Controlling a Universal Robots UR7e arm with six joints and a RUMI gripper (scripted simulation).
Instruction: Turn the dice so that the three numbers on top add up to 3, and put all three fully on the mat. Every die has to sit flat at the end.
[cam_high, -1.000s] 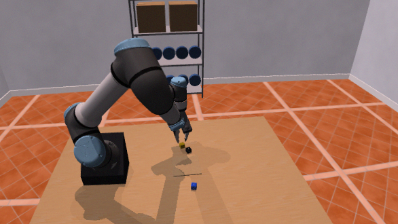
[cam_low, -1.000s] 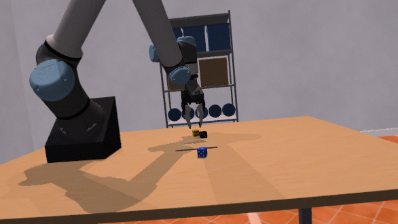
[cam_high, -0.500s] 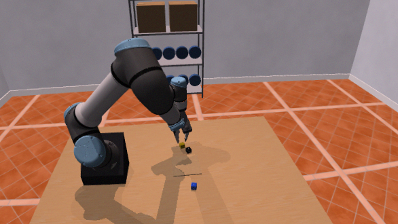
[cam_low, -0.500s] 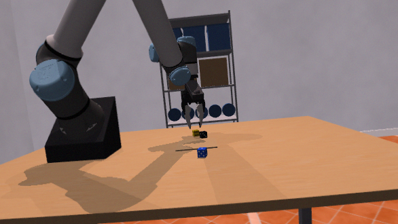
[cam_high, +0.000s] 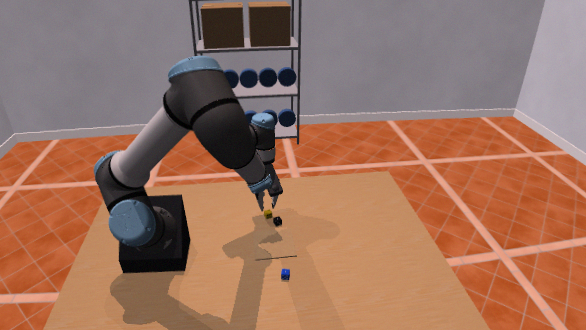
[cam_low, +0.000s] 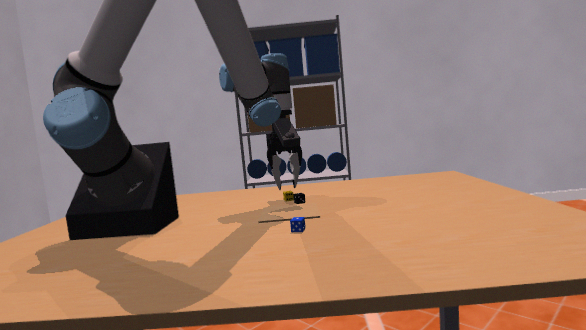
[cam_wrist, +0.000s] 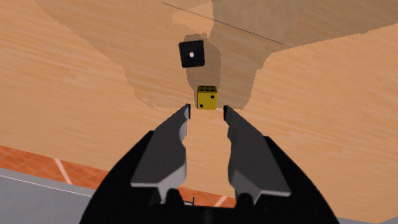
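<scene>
The two-jaw gripper (cam_wrist: 206, 111) hangs tips-down above the wooden table top (cam_high: 380, 240), its grey fingers parted by a narrow gap with nothing held between them. Just beyond the fingertips, the small yellow die (cam_wrist: 206, 97) rests on the table within the arm's shadow. The small black die (cam_wrist: 192, 53) lies close beside it, apart from it, its upward face showing a single white pip. The small blue die (cam_high: 285, 274) sits farther off, on the near side of a thin dark line (cam_high: 276, 257) across the wood. The mat cannot be made out as a distinct surface. A metal shelf rack (cam_high: 299, 65) stands against the grey wall.
</scene>
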